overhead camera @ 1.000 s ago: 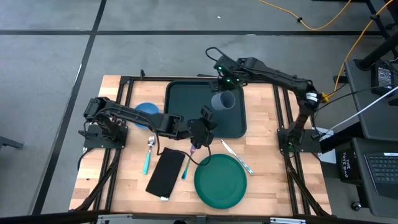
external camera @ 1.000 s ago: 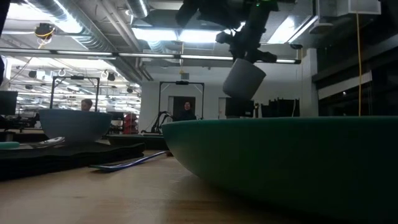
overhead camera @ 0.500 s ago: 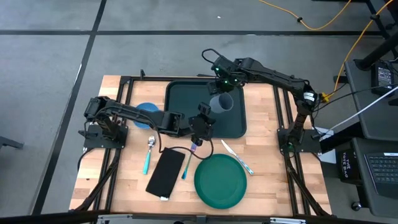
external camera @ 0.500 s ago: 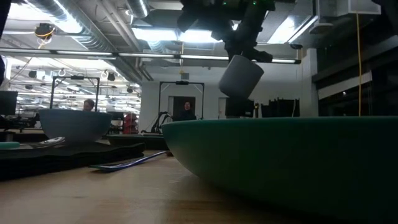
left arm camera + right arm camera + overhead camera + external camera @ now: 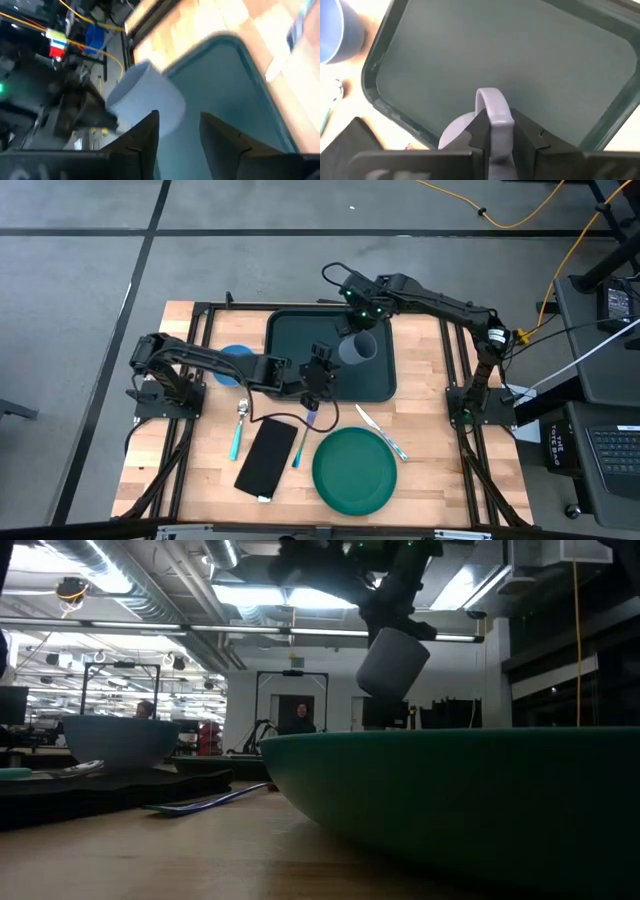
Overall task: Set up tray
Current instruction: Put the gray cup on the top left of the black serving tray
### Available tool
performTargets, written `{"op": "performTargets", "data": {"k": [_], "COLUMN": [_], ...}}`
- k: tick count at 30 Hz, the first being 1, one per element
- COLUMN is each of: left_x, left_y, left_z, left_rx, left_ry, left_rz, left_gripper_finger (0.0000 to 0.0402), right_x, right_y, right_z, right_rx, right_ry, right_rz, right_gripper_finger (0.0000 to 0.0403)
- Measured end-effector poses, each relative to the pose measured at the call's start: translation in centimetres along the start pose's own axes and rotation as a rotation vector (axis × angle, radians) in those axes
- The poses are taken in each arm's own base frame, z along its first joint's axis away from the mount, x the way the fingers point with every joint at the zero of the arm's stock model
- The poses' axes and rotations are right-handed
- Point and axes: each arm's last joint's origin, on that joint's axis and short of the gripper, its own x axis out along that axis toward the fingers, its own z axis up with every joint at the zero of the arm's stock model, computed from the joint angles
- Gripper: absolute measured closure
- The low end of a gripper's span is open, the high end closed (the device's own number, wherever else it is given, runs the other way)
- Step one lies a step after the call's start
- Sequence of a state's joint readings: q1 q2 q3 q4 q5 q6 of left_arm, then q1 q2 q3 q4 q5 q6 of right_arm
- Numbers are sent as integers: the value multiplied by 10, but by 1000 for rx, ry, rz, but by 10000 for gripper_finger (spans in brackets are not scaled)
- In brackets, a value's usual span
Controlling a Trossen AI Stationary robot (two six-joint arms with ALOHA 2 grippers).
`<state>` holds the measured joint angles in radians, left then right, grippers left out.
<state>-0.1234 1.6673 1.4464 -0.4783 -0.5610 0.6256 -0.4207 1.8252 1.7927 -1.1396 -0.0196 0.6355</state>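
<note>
Dark green plastic marks the tray, which lies flat on the wooden worktop in the upper middle of the overhead frame, its raised rim all around and its floor bare. A pale grey mug hangs over the tray's right half, pinched by its handle in the right gripper, whose arm reaches in from the right edge. The right wrist view shows both dark fingers pressed against the handle's sides. Seen from worktop level, the mug is tilted and well above the surface, so it appears to be on its way to being set down inside the tray.

Near the tray's lower edge, at frame centre, sits the left gripper, its fingers spread and holding nothing; a gap shows between them in the left wrist view. Just below it a purple-handled utensil lies on the wood.

Waiting in the lower half of the overhead frame are a round green plate, a flat black rectangle, a teal-handled spoon and another light utensil. A blue bowl rests left of the tray. These pieces likely still need moving onto the tray.
</note>
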Motion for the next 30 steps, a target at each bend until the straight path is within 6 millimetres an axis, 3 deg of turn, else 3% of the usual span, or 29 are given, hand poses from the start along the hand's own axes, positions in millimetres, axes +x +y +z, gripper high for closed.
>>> {"op": "performTargets", "data": {"k": [8, 14, 22, 30], "left_x": [-30, -35, -36, -69], "left_y": [16, 27, 24, 21], "left_z": [-1, -9, -11, -13], "left_rx": [-108, -144, -138, -213], "left_ry": [-119, -95, -73, -118], "left_rz": [-69, -50, -65, -157], "left_gripper_finger": [265, 275, 286, 317], "right_x": [0, 0, 1, 29], "right_y": [7, 12, 14, 18], "right_z": [-7, -11, -7, -1], "right_rx": [-48, -90, -83, -112], "right_ry": [-7, -5, -49, -26], "right_rz": [-26, -20, -12, -38], "right_gripper_finger": [348, 348, 348, 348]}}
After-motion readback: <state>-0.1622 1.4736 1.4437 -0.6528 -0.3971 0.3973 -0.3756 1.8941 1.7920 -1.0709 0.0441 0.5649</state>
